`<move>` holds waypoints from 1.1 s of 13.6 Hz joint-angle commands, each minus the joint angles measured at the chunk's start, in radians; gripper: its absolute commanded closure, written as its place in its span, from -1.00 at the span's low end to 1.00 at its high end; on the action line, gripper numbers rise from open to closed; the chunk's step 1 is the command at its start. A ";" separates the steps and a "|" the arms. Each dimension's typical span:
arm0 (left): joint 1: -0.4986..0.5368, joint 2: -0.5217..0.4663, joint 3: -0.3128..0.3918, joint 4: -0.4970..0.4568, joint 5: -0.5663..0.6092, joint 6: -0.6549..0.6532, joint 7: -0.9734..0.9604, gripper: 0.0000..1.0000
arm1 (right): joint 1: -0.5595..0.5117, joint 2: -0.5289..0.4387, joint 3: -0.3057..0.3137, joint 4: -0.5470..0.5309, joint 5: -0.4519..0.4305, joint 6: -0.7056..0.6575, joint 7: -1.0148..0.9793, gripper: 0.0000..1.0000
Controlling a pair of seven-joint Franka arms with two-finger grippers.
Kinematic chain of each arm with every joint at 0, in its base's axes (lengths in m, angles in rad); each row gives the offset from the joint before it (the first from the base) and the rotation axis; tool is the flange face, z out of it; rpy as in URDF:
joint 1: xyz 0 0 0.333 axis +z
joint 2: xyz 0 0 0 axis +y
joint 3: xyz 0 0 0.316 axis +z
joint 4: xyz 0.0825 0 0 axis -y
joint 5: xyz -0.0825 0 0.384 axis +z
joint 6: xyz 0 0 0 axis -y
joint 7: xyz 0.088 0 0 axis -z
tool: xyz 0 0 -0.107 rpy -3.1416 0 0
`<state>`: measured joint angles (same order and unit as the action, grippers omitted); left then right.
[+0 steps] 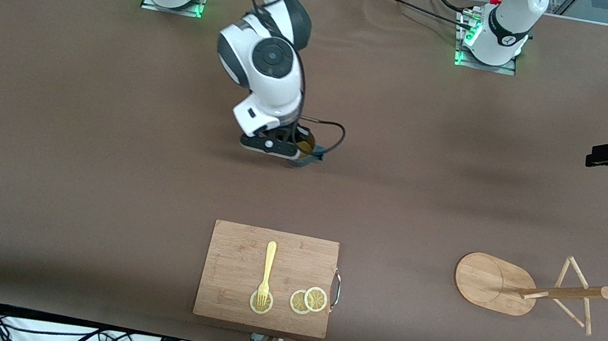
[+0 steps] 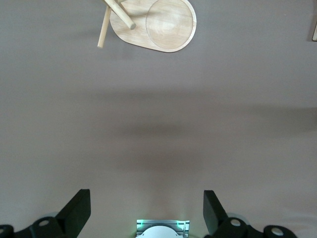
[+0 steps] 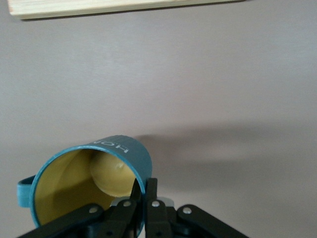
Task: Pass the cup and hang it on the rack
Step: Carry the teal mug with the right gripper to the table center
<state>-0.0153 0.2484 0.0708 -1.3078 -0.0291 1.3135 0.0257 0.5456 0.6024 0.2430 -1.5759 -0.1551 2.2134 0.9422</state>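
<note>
Teal cup point(image 3: 124, 153) rim pinched by right gripper point(image 3: 143, 191); left gripper point(image 2: 147, 210) spread, empty

Brown table point(image 1: 68, 157), cables point(image 1: 70, 335) along its edge

My right gripper point(image 3: 141, 198) is matt black plastic; the cup point(image 3: 86, 186) in it looks glazed, teal outside, ochre inside. The rack point(image 1: 496, 283) and cutting board point(image 1: 241, 258) are pale bamboo on a matt brown surface point(image 1: 68, 157).

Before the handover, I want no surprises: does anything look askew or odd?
Nothing stands out: the light bamboo mug rack stands upright toward the left arm's end, and the teal-blue cup hangs tilted only because the right gripper pinches its rim.
</note>
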 commanded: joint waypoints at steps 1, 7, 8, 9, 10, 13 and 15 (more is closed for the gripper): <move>-0.002 0.025 -0.011 0.027 -0.015 -0.008 0.004 -1.00 | 0.025 0.092 -0.010 0.076 -0.024 0.093 0.044 1.00; -0.061 0.063 -0.019 -0.001 -0.041 -0.005 0.025 -1.00 | 0.051 0.119 -0.022 0.089 -0.049 0.129 0.030 -1.00; -0.060 0.075 -0.020 -0.023 -0.086 -0.002 0.071 -1.00 | 0.045 0.116 -0.022 0.108 -0.044 0.121 0.027 -1.00; -0.060 0.083 -0.022 -0.054 -0.142 0.021 0.141 -1.00 | 0.036 0.087 -0.024 0.121 -0.040 0.115 0.026 -1.00; -0.060 0.083 -0.022 -0.095 -0.182 0.054 0.222 -1.00 | 0.011 0.051 -0.033 0.122 -0.037 0.082 0.023 -1.00; -0.071 0.088 -0.046 -0.180 -0.279 0.131 0.390 -1.00 | -0.073 -0.047 -0.034 0.123 -0.034 -0.093 0.007 -1.00; -0.071 0.098 -0.103 -0.215 -0.304 0.193 0.480 -1.00 | -0.134 -0.110 -0.039 0.123 -0.035 -0.190 -0.061 -1.00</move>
<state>-0.0829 0.3651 0.0087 -1.4701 -0.3054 1.4521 0.4158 0.4626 0.5617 0.1964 -1.4279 -0.1818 2.1004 0.9303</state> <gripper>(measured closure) 0.000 0.000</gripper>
